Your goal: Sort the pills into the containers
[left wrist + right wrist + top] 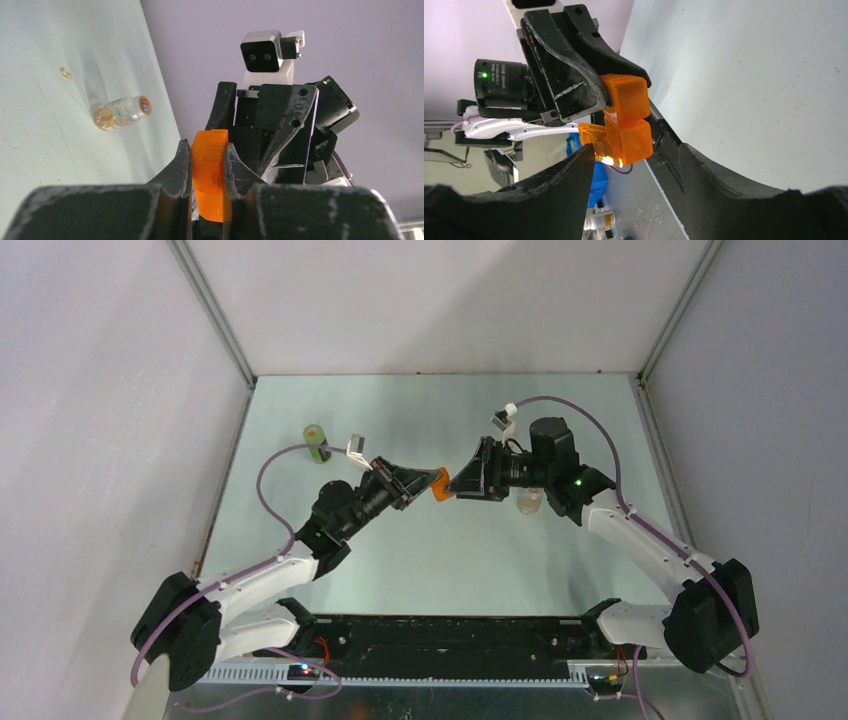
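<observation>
Here, above the middle of the table (450,570), the left gripper (207,165) pinches an orange pill box (624,120) tight, the right gripper (634,150) spread open around its free end, while a green bottle (317,442) lies far left and a clear vial (530,502) beside the right arm.

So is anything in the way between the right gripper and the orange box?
No, nothing I can see. The left gripper is shut on the orange box and holds it up above the table. The open right gripper faces it up close, with only clear air between them.
</observation>
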`<state>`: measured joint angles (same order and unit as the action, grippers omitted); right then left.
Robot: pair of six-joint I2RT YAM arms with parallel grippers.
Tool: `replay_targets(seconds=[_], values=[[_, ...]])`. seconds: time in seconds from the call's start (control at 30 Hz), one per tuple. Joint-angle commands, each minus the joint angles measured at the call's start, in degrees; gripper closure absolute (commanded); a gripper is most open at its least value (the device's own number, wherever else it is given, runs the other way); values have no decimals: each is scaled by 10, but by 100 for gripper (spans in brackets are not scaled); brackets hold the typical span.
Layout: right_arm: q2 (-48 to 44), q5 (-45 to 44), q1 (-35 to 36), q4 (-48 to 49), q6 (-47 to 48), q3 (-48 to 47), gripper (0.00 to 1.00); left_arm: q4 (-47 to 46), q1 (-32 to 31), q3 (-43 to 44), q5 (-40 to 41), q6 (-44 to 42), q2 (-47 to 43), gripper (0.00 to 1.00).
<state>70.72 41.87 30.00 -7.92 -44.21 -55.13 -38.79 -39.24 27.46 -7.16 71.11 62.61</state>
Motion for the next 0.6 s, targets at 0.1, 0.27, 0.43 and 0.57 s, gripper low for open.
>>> replay_targets(seconds=[0.1, 0.27, 0.43, 0.57], values=[[13, 32, 7, 70, -36, 5, 38, -5, 1, 32, -21, 3, -8, 100], [22, 34, 11, 93, -49, 8, 41, 1, 1, 38, -22, 0, -10, 100], [34, 37, 22, 99, -50, 8, 48, 3, 1, 41, -22, 3, -12, 100], [37, 42, 23, 105, -52, 12, 58, 6, 2, 43, -21, 3, -14, 100]])
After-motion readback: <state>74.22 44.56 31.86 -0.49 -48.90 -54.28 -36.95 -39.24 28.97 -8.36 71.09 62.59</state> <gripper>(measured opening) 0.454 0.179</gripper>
